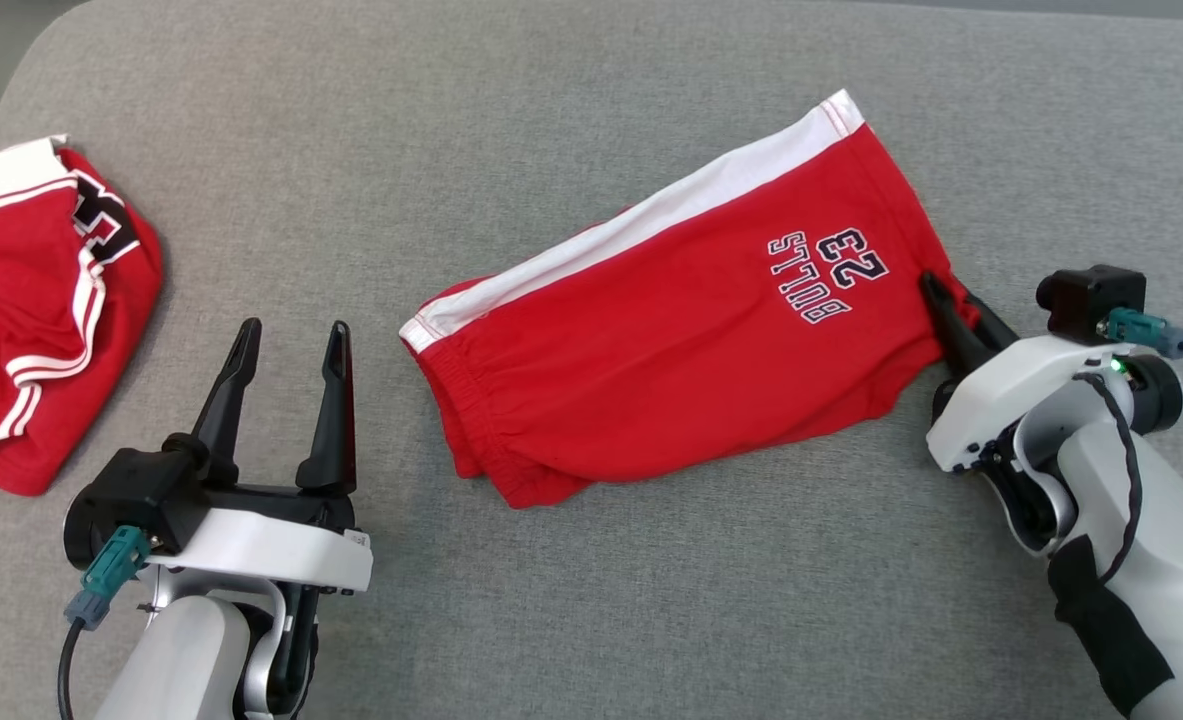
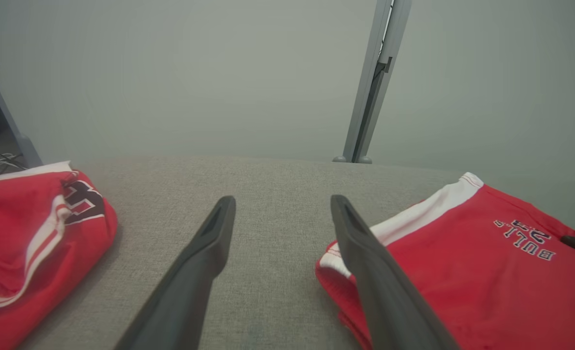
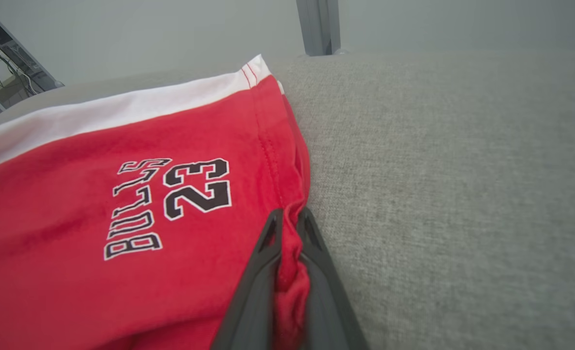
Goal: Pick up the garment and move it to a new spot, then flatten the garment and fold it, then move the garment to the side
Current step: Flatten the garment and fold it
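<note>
we see our right gripper pinching a bunched fold at the hem of the red shorts, which lie flat on the grey cushion, while our left gripper sits spread wide between them and a second red garment.

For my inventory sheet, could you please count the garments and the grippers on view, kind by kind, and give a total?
Red garments: 2, the BULLS 23 shorts and a crumpled red-and-white garment.
Grippers: 2, the left gripper open over the grey surface, the right gripper shut on the shorts' edge.
Total: 4.
</note>
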